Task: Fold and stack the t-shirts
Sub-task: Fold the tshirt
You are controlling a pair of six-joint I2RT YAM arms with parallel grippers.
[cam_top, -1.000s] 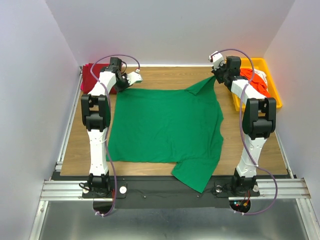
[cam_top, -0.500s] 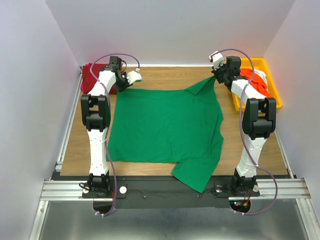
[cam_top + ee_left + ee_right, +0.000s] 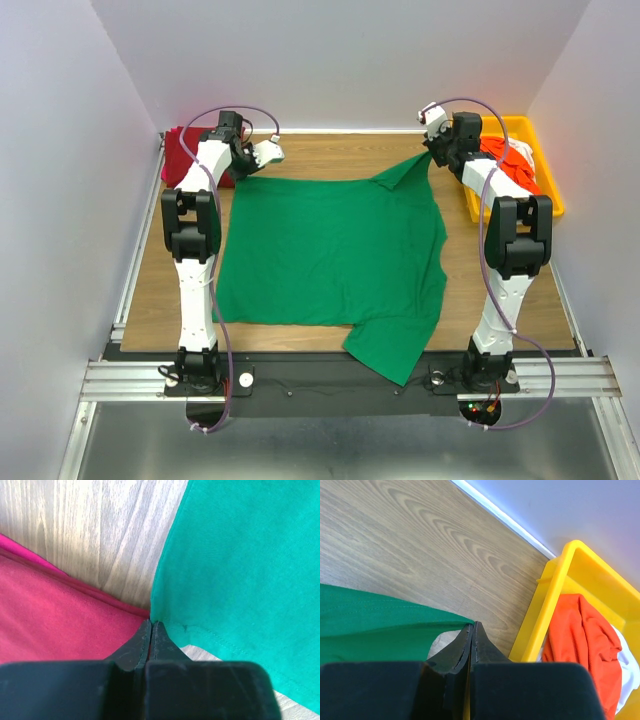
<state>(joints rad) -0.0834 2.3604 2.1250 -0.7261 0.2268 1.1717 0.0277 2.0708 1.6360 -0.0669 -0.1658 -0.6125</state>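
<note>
- since the far edge must rise for a fold, the right gripper [image 3: 471,626] is clamped shut on a corner of the green shirt [image 3: 370,625], with cloth trailing to its left.
- the left gripper [image 3: 151,624] is pressed shut at the other far corner; i cannot tell if cloth is caught.
- the red shirt [image 3: 50,615] lies just left of it.

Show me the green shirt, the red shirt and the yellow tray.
green shirt [image 3: 320,250]: top view, middle of its body
red shirt [image 3: 50,615]: left wrist view, its flat cloth
yellow tray [image 3: 544,605]: right wrist view, its left wall
</note>
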